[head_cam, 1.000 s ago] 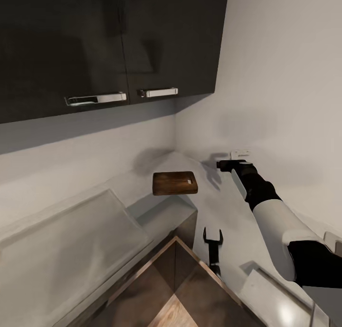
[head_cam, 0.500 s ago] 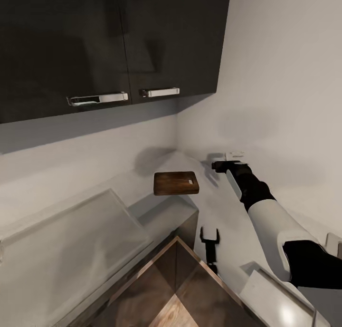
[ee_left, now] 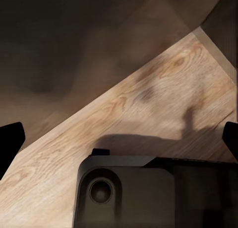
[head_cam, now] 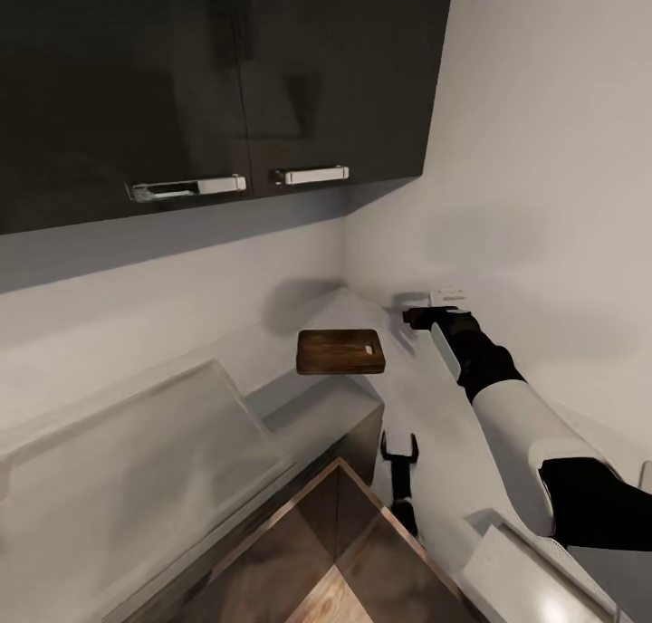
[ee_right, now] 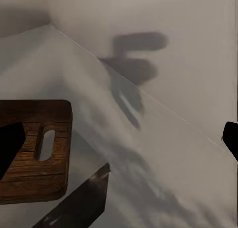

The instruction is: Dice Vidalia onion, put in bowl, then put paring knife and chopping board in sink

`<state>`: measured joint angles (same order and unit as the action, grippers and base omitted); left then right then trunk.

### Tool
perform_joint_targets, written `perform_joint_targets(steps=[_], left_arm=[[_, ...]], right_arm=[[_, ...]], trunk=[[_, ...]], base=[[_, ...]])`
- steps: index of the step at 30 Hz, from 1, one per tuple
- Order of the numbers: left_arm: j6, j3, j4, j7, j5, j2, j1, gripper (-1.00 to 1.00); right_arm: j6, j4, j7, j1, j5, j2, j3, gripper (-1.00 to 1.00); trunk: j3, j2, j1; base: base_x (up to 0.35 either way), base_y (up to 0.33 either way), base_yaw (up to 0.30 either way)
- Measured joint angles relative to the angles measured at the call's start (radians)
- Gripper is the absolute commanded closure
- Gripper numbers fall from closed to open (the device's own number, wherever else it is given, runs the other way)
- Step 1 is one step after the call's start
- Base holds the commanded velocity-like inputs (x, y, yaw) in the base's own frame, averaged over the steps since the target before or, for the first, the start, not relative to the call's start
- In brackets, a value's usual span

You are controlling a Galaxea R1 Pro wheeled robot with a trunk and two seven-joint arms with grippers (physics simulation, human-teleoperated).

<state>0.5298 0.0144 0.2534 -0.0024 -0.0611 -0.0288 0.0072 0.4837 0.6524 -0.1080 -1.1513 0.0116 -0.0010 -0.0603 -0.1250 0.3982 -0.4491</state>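
Note:
The dark-brown chopping board (head_cam: pixel 340 351) (ee_right: pixel 29 153) lies flat on the grey countertop (head_cam: pixel 426 406) in the corner, its handle hole toward my right arm. My right gripper (head_cam: pixel 418 316) (ee_right: pixel 120 141) hovers open just right of the board, near the wall. The dark blade-like sliver (ee_right: pixel 79 200) beside the board is the corner of a cabinet front, not the paring knife. A small white thing (head_cam: pixel 450 294) sits behind the gripper; I cannot tell if it is the bowl. My left gripper (head_cam: pixel 399 444) (ee_left: pixel 121 138) stands open over the floor. The sink's corner (head_cam: pixel 516 560) shows low right. The Vidalia onion is out of view.
Dark wall cabinets (head_cam: pixel 217 80) with chrome handles hang above the counter. A large pale-grey raised panel (head_cam: pixel 136 460) covers the left counter run. Dark cabinet fronts (head_cam: pixel 358 446) meet at the inner corner over a wooden floor (ee_left: pixel 148 104). White walls close the corner.
The whole view has shifted slightly. My right gripper has crept a little toward the board along the wall. The left gripper has hardly moved.

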Motion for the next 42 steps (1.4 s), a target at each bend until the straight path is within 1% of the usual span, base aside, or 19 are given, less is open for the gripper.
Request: perform_joint_targets(steps=[10, 21, 28, 36, 41, 42], left_arm=[[0.000, 0.000, -0.001, -0.001, 0.000, 0.001, 0.000, -1.00], [0.000, 0.000, -0.001, -0.001, 0.000, 0.001, 0.000, -1.00], [0.000, 0.000, -0.001, -0.001, 0.000, 0.000, 0.000, -1.00], [0.000, 0.000, -0.001, 0.000, 0.000, 0.000, 0.000, -1.00], [0.000, 0.000, -0.001, -0.001, 0.000, 0.001, 0.000, -1.00], [0.006, -0.001, -0.003, -0.001, 0.001, 0.000, 0.000, -1.00]], right_arm=[[0.000, 0.000, 0.000, 0.000, 0.000, 0.000, 0.000, -1.00], [0.000, -0.001, 0.000, 0.000, -0.001, 0.000, 0.000, -1.00], [0.000, -0.001, 0.000, 0.000, -0.001, 0.001, 0.000, -1.00], [0.000, -0.001, 0.000, 0.000, -0.001, 0.001, 0.000, -1.00], [0.000, -0.001, 0.000, 0.000, -0.001, 0.001, 0.000, -1.00], [0.004, 0.003, 0.003, -0.001, -0.002, 0.007, -0.003, -1.00]], trunk=[[0.000, 0.000, 0.000], [0.000, 0.000, 0.000], [0.000, 0.000, 0.000], [0.000, 0.000, 0.000], [0.000, 0.000, 0.000], [0.000, 0.000, 0.000]], base=[[0.079, -0.051, 0.000], [0.002, 0.141, 0.000], [0.002, 0.012, 0.000], [0.158, -0.021, 0.000], [0.042, -0.009, 0.000], [0.000, 0.000, 0.000]])
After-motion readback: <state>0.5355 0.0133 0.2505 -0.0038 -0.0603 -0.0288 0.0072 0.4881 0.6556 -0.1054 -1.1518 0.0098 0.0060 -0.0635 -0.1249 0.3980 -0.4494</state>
